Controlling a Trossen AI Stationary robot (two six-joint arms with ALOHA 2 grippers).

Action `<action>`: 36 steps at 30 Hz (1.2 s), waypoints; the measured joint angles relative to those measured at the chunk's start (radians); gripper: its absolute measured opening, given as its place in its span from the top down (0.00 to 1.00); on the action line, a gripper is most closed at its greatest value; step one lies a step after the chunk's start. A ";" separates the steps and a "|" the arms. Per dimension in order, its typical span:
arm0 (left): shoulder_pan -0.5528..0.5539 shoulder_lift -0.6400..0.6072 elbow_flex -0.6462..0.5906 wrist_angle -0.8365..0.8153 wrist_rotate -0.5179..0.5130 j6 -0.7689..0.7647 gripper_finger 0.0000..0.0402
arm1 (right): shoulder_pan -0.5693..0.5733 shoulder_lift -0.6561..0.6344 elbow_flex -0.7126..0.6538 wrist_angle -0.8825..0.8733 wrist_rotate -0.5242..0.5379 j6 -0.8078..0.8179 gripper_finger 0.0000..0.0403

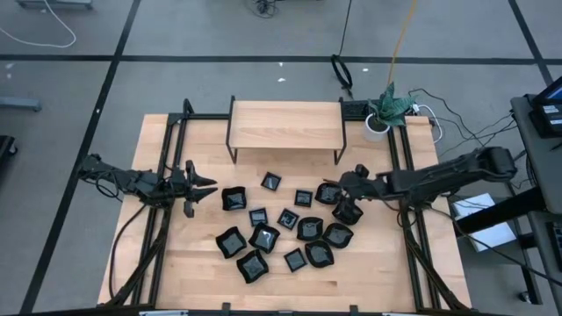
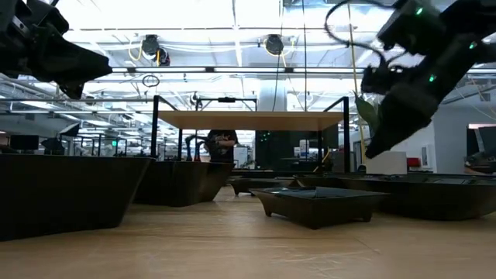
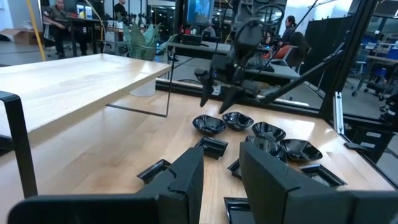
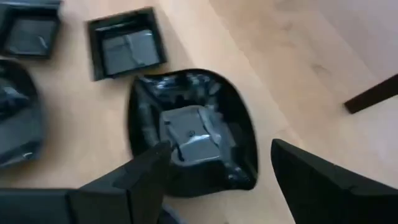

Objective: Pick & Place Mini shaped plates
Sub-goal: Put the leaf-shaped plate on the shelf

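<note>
Fifteen or so mini shaped plates (image 1: 279,230) sit scattered on the wooden tabletop (image 1: 202,263), mostly in its middle and toward the near edge. Mix of squares and wavy-rimmed round ones, all glossy black, some touching their neighbours.

Nearest the front: a square dish (image 1: 252,265) and another just beside it, both flat on the wood.

Right claw (image 1: 348,211) hangs over the right side of the cluster, fingers spread apart, nothing between them. Right wrist view shows a wavy-rimmed plate (image 4: 193,127) directly under it, lying flat between the two fingers (image 4: 140,171) but not clamped. A small square plate (image 4: 126,48) lies just beyond it, apart.

Left claw (image 1: 200,187) is over the left part of the tabletop, beside the leftmost plate (image 1: 234,199), off the wood. Fingers (image 3: 186,177) stand partly apart with a gap showing, holding nothing.

Farther back: a raised wooden shelf (image 1: 285,125) on black legs, no dish on it. Beside its right end, a potted plant (image 1: 386,110).
</note>
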 joint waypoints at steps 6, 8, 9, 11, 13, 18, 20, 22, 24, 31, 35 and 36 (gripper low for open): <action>0.000 0.000 0.000 0.003 0.000 0.000 0.74 | -0.117 0.062 0.001 0.005 -0.003 -0.036 0.36; 0.000 0.000 0.000 0.003 0.000 0.000 0.74 | -0.164 0.081 0.001 0.014 -0.052 -0.056 0.37; 0.000 0.000 0.000 0.003 0.000 0.000 0.74 | -0.185 0.093 0.001 0.019 -0.085 -0.068 0.37; 0.000 0.000 0.000 0.003 0.000 0.000 0.74 | -0.220 0.117 0.001 0.044 -0.151 -0.087 0.37; 0.000 0.000 0.000 0.003 0.000 0.000 0.74 | -0.243 0.140 0.001 0.078 -0.188 -0.106 0.37; 0.000 0.000 0.000 0.003 0.000 0.000 0.74 | -0.260 0.166 0.001 0.103 -0.212 -0.134 0.41; 0.000 0.000 0.000 0.002 0.000 0.000 0.74 | -0.255 0.166 0.001 0.102 -0.211 -0.134 0.45; 0.000 0.000 0.000 0.003 0.000 0.000 0.74 | -0.248 0.166 0.001 0.102 -0.211 -0.134 0.50; 0.000 0.000 0.000 0.003 0.000 0.000 0.74 | -0.244 0.165 0.001 0.102 -0.211 -0.135 0.56; 0.000 0.000 0.000 0.002 0.000 0.000 0.74 | -0.242 0.165 0.001 0.111 -0.209 -0.135 0.81; 0.000 0.000 0.000 0.002 0.000 0.000 0.74 | -0.242 0.165 0.001 0.111 -0.210 -0.135 0.94; 0.000 0.000 0.000 0.002 0.000 0.000 0.74 | -0.242 0.165 0.001 0.113 -0.211 -0.134 0.96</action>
